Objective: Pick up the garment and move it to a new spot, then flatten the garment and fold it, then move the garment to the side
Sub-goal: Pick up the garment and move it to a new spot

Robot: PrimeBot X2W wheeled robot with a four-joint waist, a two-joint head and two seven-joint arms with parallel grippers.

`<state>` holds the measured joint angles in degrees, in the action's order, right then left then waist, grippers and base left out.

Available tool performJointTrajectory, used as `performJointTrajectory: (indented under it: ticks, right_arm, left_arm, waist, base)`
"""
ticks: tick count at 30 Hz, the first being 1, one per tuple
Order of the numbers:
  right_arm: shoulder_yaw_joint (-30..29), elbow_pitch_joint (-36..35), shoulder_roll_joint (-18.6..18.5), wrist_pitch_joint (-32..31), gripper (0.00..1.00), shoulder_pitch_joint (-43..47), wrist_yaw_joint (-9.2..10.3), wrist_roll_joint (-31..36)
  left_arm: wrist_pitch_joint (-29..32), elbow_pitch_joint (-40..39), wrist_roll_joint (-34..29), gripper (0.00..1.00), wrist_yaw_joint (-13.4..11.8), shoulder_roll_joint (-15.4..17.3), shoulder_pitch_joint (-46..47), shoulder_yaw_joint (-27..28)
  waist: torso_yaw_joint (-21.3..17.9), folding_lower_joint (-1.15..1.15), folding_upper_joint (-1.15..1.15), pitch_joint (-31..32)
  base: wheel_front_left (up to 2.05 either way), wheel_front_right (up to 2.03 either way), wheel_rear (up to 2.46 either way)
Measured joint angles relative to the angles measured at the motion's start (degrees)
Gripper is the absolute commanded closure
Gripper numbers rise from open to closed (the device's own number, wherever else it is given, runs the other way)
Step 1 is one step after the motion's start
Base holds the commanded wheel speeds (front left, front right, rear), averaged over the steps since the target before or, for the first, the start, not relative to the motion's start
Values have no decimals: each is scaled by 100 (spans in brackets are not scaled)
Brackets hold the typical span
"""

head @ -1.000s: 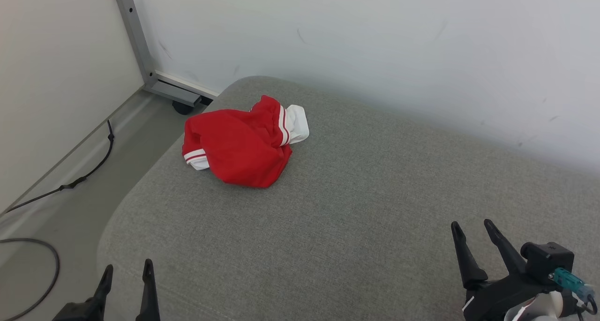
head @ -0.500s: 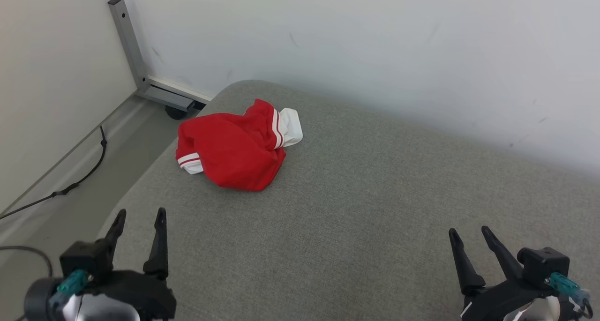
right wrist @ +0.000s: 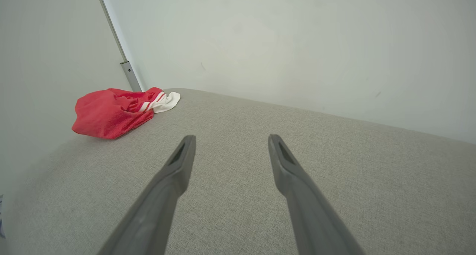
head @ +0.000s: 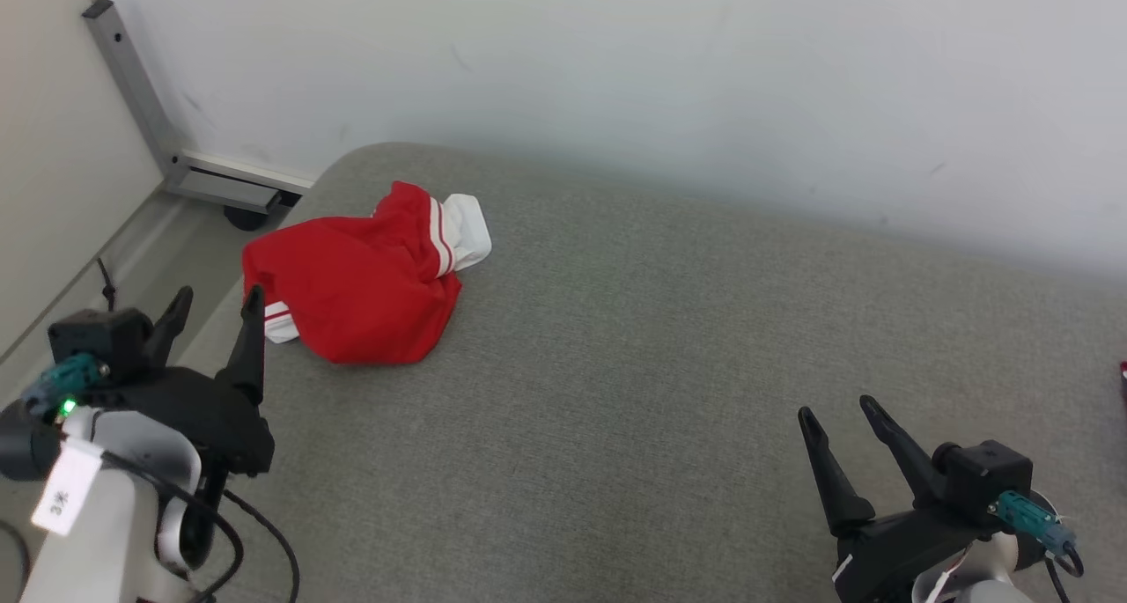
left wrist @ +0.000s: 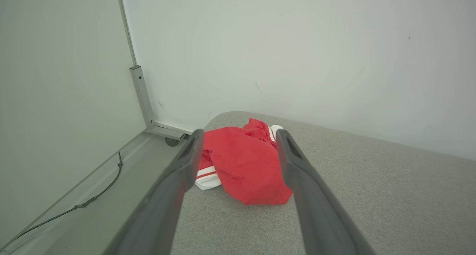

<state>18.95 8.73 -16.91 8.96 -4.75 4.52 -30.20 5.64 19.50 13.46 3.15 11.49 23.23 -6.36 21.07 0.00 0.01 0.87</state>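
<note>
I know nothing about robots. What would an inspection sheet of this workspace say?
Surface: grey fabric cushion, flat.
Job's things: red garment with white trim, crumpled near the cushion's far left corner.
Clutter: small red thing at the right edge, cut off, unidentifiable.
End effectors: left end effector open, aimed at the garment, empty; right end effector open, empty, over the cushion.
Cables: dark cable on the floor left of the cushion.
Surroundings: white wall, grey metal post.

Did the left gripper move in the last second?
Yes. The left gripper has advanced toward the red garment and now stands just beside the garment's left edge.
</note>
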Motion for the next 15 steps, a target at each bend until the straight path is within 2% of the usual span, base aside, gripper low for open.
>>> performJointTrajectory:
  ticks: [8, 15]
  right_arm:
    - [52, -372, -144, -130, 0, -202, -8, 109]
    - [87, -703, -247, -248, 0, -527, -49, 238]
  left_arm:
    - [300, 823, 416, 0, 201, 41, 935, 163]
    - [517, 1483, 708, 0, 269, 156, 1739, 382]
  waist:
    - [-430, 0, 0, -358]
    - [-751, 1, 0, -782]
  base:
    - [0, 0, 0]
    - [0, 0, 0]
